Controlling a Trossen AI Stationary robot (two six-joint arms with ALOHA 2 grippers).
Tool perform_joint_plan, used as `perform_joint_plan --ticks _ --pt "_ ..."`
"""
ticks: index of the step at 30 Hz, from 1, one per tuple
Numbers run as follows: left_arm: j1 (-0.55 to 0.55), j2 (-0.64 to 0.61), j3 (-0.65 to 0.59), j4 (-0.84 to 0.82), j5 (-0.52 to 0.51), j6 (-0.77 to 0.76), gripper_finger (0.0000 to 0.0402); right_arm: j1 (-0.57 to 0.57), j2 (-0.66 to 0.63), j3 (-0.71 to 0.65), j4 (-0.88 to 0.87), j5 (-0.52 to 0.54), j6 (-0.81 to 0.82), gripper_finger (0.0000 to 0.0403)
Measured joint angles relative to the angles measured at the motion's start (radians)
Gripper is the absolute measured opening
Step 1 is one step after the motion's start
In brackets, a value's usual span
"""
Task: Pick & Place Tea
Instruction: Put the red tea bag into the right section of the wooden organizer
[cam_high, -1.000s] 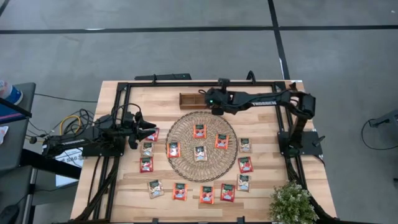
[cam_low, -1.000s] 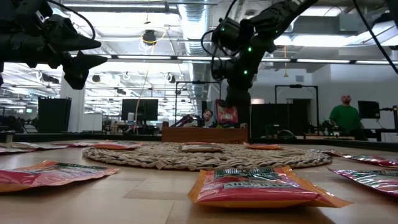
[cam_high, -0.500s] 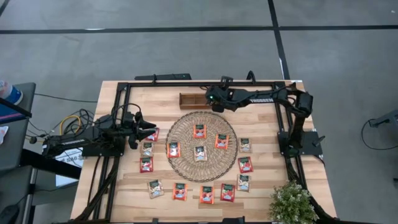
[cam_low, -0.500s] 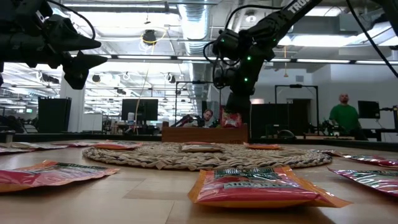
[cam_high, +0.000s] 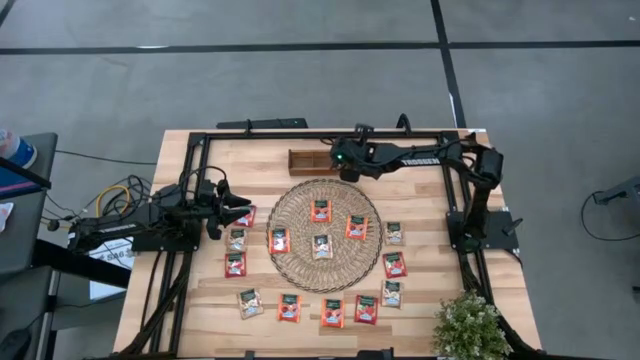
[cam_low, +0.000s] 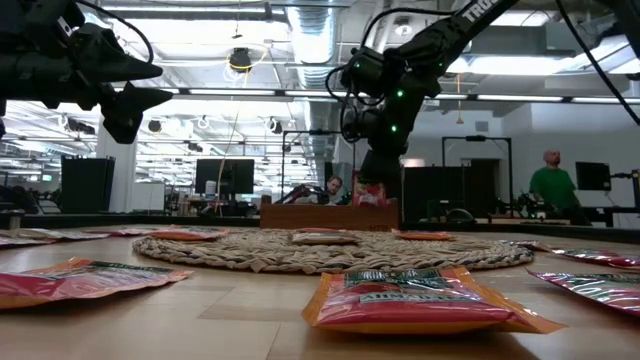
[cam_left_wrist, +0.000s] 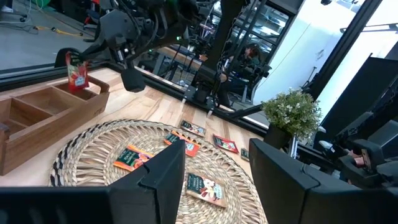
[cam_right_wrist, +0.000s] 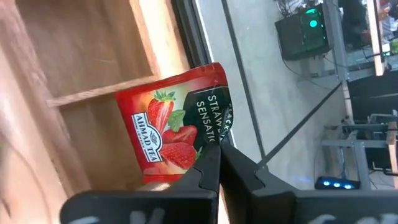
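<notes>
From above, most of the job looks undone: around sixteen tea sachets (cam_high: 321, 246) lie flat on the woven mat (cam_high: 300, 262) and the bare table (cam_high: 420, 315) around it. The right gripper (cam_high: 338, 168) hangs over the right end of the wooden tray (cam_high: 307, 161); what's inside the tray is too small to make out.

At table height, a red sachet (cam_low: 367, 189) dangles right above the tray wall, whose insides are hidden.

Left wrist: the left gripper (cam_left_wrist: 214, 162) waits spread and empty, well off to the left side.

Right wrist: the fingers (cam_right_wrist: 208, 169) are pressed together on a corner of the strawberry sachet, hanging over a compartment, not released yet.
</notes>
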Motion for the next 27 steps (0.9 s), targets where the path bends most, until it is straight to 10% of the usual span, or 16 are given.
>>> perform_joint_plan --ticks 27 --pt "0.000 0.000 0.000 0.000 0.000 0.000 0.0170 0.014 0.023 -0.001 -0.006 -0.009 0.015 0.0000"
